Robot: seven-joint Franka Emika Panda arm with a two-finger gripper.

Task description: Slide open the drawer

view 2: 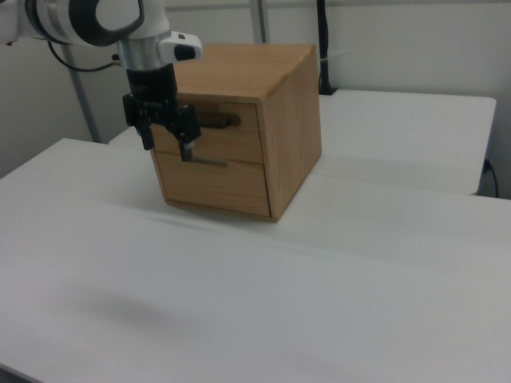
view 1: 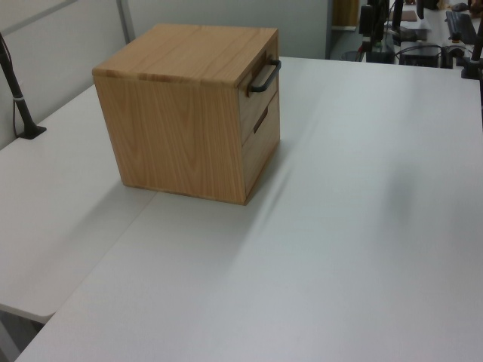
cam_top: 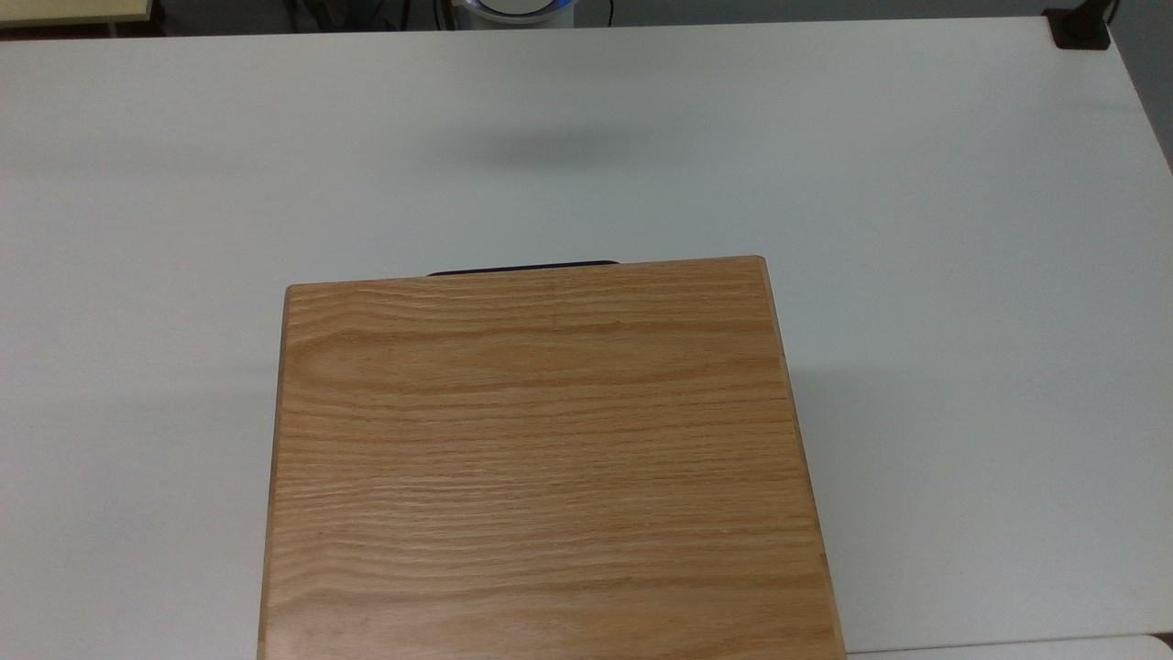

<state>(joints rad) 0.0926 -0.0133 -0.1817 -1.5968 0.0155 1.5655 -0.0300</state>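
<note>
Hanging above the white table (view 2: 335,271) at the right view's left, my gripper (view 2: 168,142) points down with its fingers (view 2: 186,148) spread apart and holding nothing. To its right stands the oak cabinet (view 2: 289,120). The drawer (view 2: 231,132) sits shut, flush in the cabinet's upper front, its black bar handle (view 2: 215,122) showing just beside my fingers from this angle.

No legible text or markings.
</note>
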